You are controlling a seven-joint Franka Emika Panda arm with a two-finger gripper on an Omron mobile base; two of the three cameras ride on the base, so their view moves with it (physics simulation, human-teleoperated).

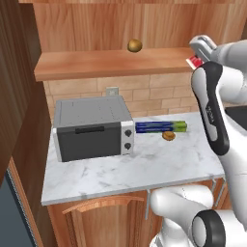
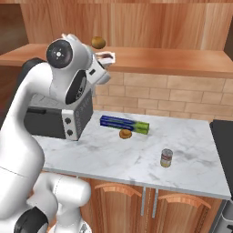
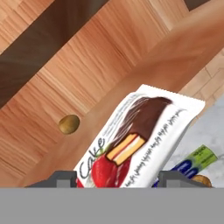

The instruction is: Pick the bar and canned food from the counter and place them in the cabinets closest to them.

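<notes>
My gripper (image 3: 118, 178) is shut on the bar (image 3: 136, 139), a red and white packet with a chocolate cake picture. It is held up at the front edge of the cabinet shelf (image 1: 111, 63), near that shelf's middle. From the left base the bar (image 1: 195, 61) peeks out red beside the hand, and from the right base the bar (image 2: 106, 56) lies level with the shelf (image 2: 173, 62). The canned food (image 2: 167, 158) stands upright on the marble counter (image 2: 136, 157), near its front right, far below the gripper.
A brown-yellow ball (image 1: 134, 46) rests on the shelf left of the bar. On the counter (image 1: 144, 169) stand a grey toaster oven (image 1: 91, 128), a long blue-and-green box (image 1: 160, 127) and a round pastry (image 1: 169, 136). The black stovetop (image 2: 225, 136) borders the counter's right.
</notes>
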